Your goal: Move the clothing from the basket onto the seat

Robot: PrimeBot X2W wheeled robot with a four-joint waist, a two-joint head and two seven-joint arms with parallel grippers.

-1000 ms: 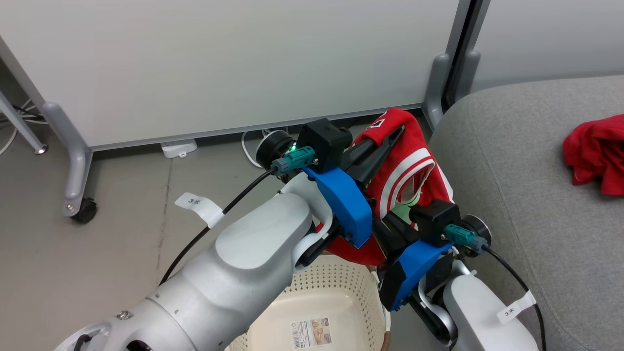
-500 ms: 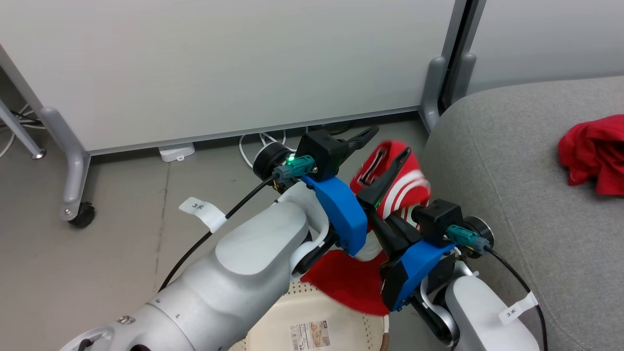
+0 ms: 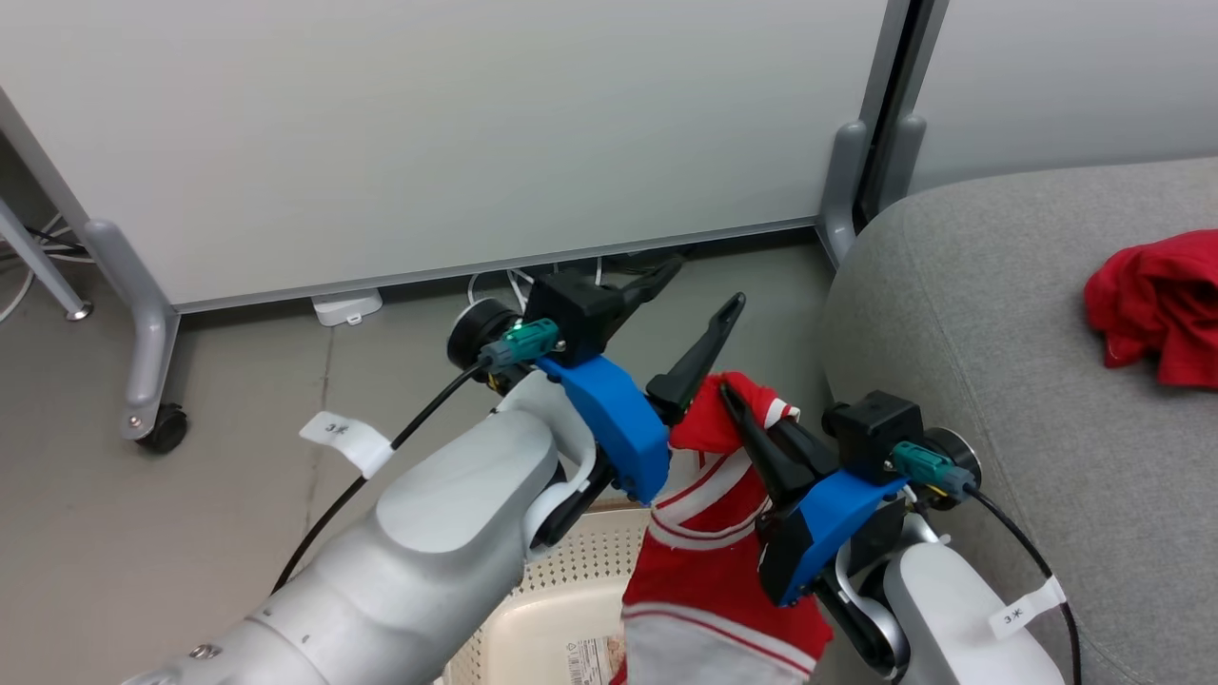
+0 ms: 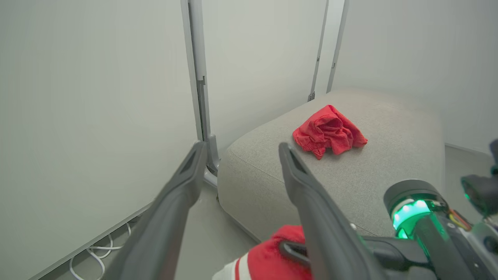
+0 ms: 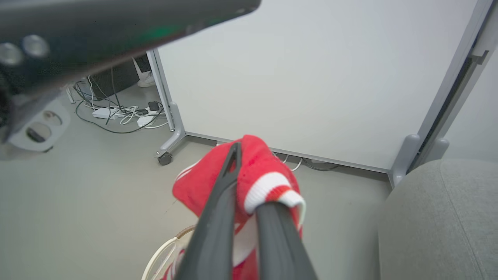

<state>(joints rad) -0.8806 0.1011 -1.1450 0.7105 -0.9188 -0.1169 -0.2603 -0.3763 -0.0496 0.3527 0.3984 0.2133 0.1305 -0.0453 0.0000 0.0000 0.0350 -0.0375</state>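
The right claw is clamped tight on a fold of the jersey. The red cloth bunches over its fingertips and hangs toward 6 o'clock, white stripes showing, in front of the basket and its perforated wall. At 10 o'clock from it, the left claw is spread wide and holds nothing. Its nearer finger runs just beside the jersey's top, and I cannot tell whether they touch.

The grey seat rises at 3 o'clock from both claws, with a rounded edge and woven fabric. A plain red garment lies crumpled on it, well apart from the jersey.

The floor is smooth, pale grey-beige. At 12 o'clock stands a white partition on grey legs, with a castor at 9 o'clock. White cables trail under its lower edge, and a second panel meets it at 1 o'clock, behind the seat.
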